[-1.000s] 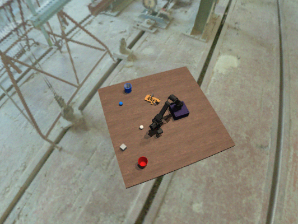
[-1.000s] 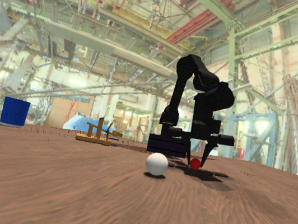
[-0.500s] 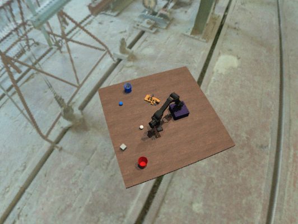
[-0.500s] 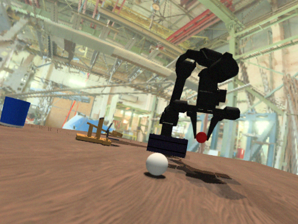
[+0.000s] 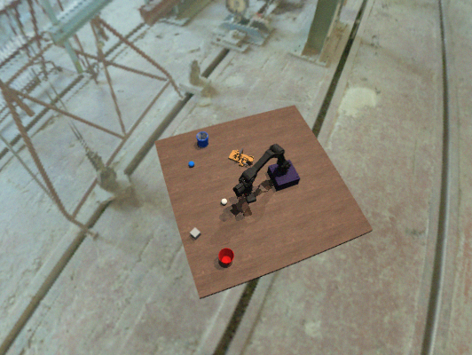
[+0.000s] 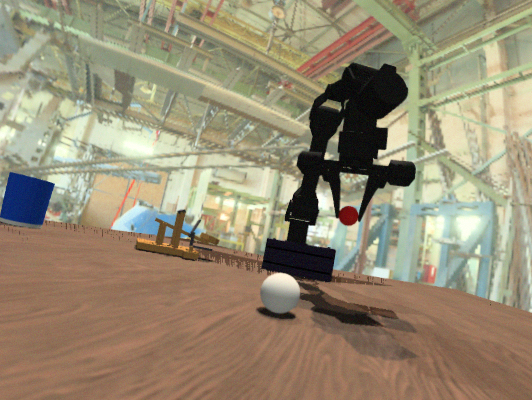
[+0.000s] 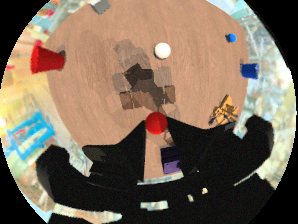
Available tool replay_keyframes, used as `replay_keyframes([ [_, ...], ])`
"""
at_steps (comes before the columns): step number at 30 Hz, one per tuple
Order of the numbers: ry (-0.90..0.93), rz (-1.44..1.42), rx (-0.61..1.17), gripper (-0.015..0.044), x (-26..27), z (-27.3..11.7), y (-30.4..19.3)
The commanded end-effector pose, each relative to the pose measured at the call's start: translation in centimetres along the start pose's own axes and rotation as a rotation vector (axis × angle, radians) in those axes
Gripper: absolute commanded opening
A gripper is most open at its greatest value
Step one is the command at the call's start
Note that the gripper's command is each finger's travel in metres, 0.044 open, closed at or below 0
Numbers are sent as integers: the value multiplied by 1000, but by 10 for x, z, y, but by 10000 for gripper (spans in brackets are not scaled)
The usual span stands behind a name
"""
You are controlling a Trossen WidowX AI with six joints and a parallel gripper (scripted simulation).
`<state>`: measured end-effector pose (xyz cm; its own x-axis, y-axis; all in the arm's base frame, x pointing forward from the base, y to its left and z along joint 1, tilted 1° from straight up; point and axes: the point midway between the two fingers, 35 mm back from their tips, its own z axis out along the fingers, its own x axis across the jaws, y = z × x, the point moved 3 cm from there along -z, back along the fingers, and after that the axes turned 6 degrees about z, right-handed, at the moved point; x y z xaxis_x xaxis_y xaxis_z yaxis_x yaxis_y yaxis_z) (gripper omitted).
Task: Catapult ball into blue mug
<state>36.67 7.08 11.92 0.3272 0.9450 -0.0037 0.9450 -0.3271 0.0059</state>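
Observation:
My gripper [image 6: 349,217] [image 7: 154,121] is shut on a red ball [image 6: 348,215] [image 7: 157,123], held between the fingertips well above the table. In the top view the ball is hidden by the arm. The orange catapult [image 5: 241,157] [image 6: 170,246] [image 7: 226,108] stands on the table between the arm's base and the blue mug, some way off from the gripper. The blue mug [image 5: 202,139] [image 6: 27,200] [image 7: 249,71] stands upright near the table's far left corner in the top view.
A white ball [image 5: 224,201] [image 6: 280,293] [image 7: 162,50] lies near the gripper's shadow. A small blue ball [image 5: 191,164] [image 7: 231,37] lies near the mug. A grey block [image 5: 195,232] [image 7: 100,6] and a red cup [image 5: 226,256] [image 7: 47,59] stand toward the other end of the table.

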Motion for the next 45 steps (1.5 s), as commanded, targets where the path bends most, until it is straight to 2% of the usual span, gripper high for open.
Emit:
replay_keyframes([
  [1,-11,42,16,0,-25,2,6],
  [22,-32,280,120,0,-155,16,13],
  [45,2,529,236,0,-275,29,-31],
])
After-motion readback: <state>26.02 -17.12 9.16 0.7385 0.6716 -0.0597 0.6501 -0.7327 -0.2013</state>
